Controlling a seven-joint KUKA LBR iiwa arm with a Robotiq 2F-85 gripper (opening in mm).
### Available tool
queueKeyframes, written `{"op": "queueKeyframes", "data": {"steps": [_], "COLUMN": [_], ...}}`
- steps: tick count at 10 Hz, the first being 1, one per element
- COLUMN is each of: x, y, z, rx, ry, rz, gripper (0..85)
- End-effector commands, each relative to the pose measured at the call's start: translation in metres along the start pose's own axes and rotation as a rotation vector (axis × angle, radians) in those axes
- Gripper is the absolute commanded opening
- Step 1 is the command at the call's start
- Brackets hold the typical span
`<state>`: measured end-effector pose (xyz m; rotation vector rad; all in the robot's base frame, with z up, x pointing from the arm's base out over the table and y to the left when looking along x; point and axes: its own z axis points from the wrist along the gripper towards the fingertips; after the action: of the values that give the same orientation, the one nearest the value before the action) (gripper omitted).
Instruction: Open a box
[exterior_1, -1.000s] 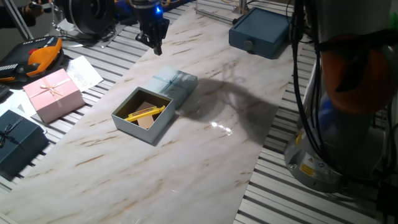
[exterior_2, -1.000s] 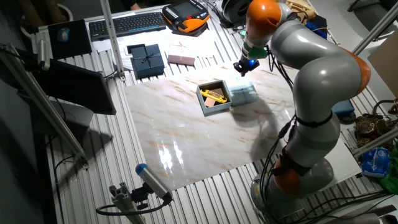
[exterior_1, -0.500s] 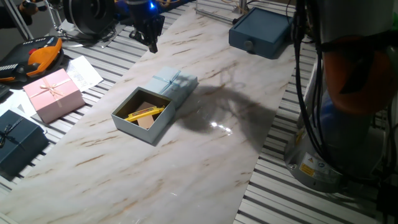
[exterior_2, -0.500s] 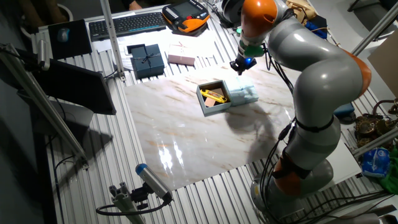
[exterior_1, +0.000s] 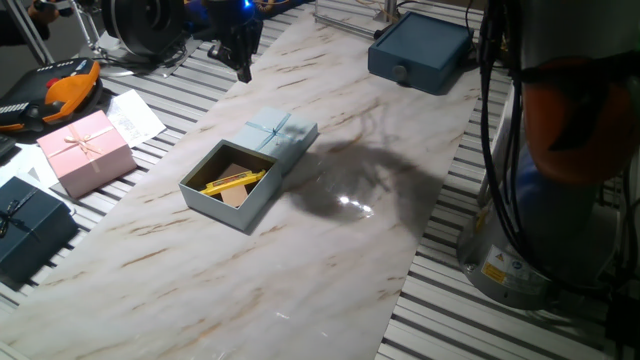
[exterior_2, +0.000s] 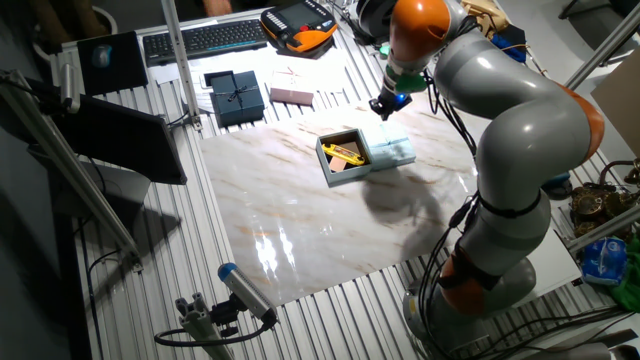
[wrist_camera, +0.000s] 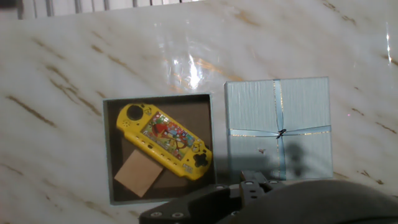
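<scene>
The pale blue box (exterior_1: 236, 209) stands open in the middle of the marble table, brown inside, holding a yellow toy game console (exterior_1: 230, 182) and a small brown card. Its lid (exterior_1: 281, 138), with a thin ribbon bow, lies flat on the table against the box's far side. The hand view shows the box (wrist_camera: 107, 155) on the left, the console (wrist_camera: 165, 140) inside it, and the lid (wrist_camera: 278, 127) on the right. My gripper (exterior_1: 242, 62) hangs above the table beyond the lid, apart from it, empty and shut. It also shows in the other fixed view (exterior_2: 383, 108).
A pink ribboned box (exterior_1: 85, 150) and a dark navy ribboned box (exterior_1: 30, 235) sit off the marble at the left. A blue-grey case (exterior_1: 420, 50) stands at the far edge. An orange-black pendant (exterior_1: 60, 90) lies far left. The robot base (exterior_1: 540, 200) is at the right.
My gripper has moved a little up and away from the lid, toward the far left edge of the table. The box and lid have not moved.
</scene>
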<state>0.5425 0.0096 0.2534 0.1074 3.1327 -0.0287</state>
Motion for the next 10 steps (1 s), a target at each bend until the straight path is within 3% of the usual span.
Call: {"op": "queueKeyframes", "data": {"steps": [1,3,7,10], "x": [0.002,0.005,0.01,0.015], "y": [0.004,0.015,0.018,0.022], "z": [0.0,0.001,-0.004,-0.003], "rx": [-0.001,-0.003,0.011,0.024], "ry": [0.003,0.006,0.008,-0.011], "rz": [-0.003,-0.003,-0.026,-0.022], "gripper": [0.0,0.0,0.0,0.0]}}
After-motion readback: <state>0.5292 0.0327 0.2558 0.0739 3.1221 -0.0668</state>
